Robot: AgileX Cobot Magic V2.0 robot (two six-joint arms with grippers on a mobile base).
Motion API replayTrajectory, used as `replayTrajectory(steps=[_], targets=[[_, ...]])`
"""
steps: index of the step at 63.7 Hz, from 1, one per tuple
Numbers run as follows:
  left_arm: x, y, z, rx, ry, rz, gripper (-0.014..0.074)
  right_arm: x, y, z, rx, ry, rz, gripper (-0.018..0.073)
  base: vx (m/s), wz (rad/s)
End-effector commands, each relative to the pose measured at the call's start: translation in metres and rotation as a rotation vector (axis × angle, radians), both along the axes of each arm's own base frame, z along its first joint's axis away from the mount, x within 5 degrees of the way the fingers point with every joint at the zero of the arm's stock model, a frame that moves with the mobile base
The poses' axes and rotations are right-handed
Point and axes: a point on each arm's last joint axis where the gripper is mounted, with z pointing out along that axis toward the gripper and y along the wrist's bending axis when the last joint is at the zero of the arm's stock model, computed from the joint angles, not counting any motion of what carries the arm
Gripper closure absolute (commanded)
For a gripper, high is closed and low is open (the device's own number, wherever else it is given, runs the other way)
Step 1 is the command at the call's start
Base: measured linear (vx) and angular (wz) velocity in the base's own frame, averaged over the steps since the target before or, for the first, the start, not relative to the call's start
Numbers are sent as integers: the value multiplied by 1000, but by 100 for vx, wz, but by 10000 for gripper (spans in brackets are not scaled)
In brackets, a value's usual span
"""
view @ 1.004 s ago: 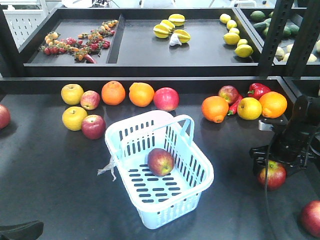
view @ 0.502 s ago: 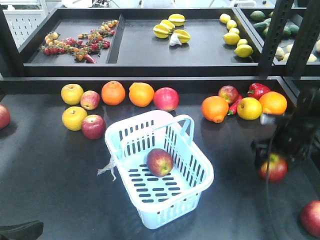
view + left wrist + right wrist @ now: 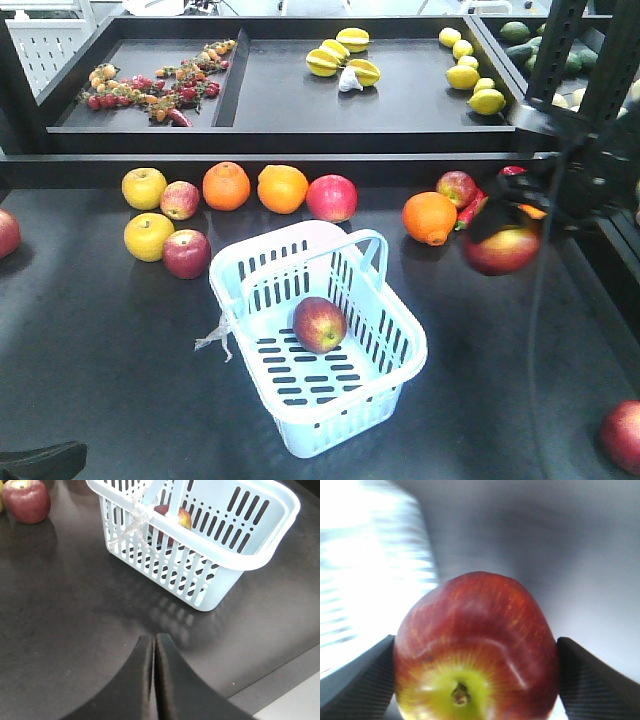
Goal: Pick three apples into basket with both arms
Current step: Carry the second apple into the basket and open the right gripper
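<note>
Right wrist view: right pincer (image 3: 476, 677) clamped on held apple (image 3: 475, 645), stem end toward camera. Front view: held apple aloft, blurred, right of basket (image 3: 300, 262), well apart, above desk (image 3: 100, 350). Apple in basket (image 3: 320, 324) counted as first. Step judged: carry of second. Next move: transfer left over basket opening, lowering, release inside rim. Left pincer (image 3: 154, 680) closed, empty, near-left of basket. Spare apple (image 3: 187, 253) noted left for third. No brand, label or writing readable.

Front view: held apple (image 3: 502, 248), right arm (image 3: 592, 165) motion-blurred. Cropped by frame: left-edge apple (image 3: 5, 232), bottom-right apple (image 3: 624, 436). Right wrist background smeared.
</note>
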Motion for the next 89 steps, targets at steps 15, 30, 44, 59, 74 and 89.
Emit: replayTrajectory(steps=[15,30,44,59,74,89], targets=[[5,-2,13,-55,-68,21,603,-36,117,33,57,-74,281,564,0,0],[5,-2,13,-55,-68,21,603,-33,155,0,-15,-14,311,564,0,0],[5,-2,13,-55,-68,21,603,-21,170,-38,-33,24,349,524,0,0],[5,-2,13,-55,-68,21,603,-14,173,-53,-32,32,338,242,0,0],[5,-2,13,-55,-68,21,603,-11,174,-53,-24,6,324,-64,0,0],[5,-2,13,-55,-68,21,603,-8,176,-51,-2,-27,298,-72,0,0]])
